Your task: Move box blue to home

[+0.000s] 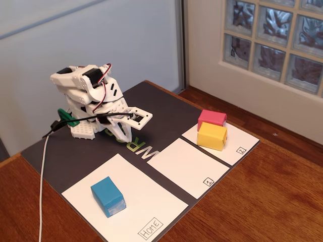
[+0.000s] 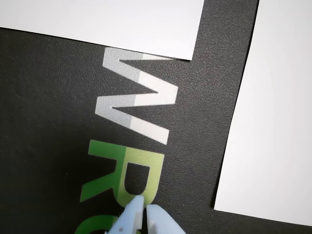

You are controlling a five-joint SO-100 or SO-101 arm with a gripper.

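Observation:
In the fixed view the box blue [image 1: 108, 196], a small cyan block, sits on home [image 1: 151, 199], the largest white panel, whose handwritten label [image 1: 150, 228] is at its near corner. The white arm is folded at the back of the dark mat [image 1: 166, 108], well behind the box. Its gripper [image 1: 124, 135] points down at the mat's printed letters. In the wrist view the gripper [image 2: 145, 207] is shut, its two pale fingertips together over the green lettering with nothing between them. The box does not show in the wrist view.
A yellow block [image 1: 212, 136] and a pink-red block [image 1: 212, 117] sit together on the white panel marked 2 [image 1: 241, 142]. The panel marked 1 [image 1: 184, 166] lies between it and home. A white cable [image 1: 42, 186] runs off the mat's left. Wooden table [image 1: 272, 201] surrounds the mat.

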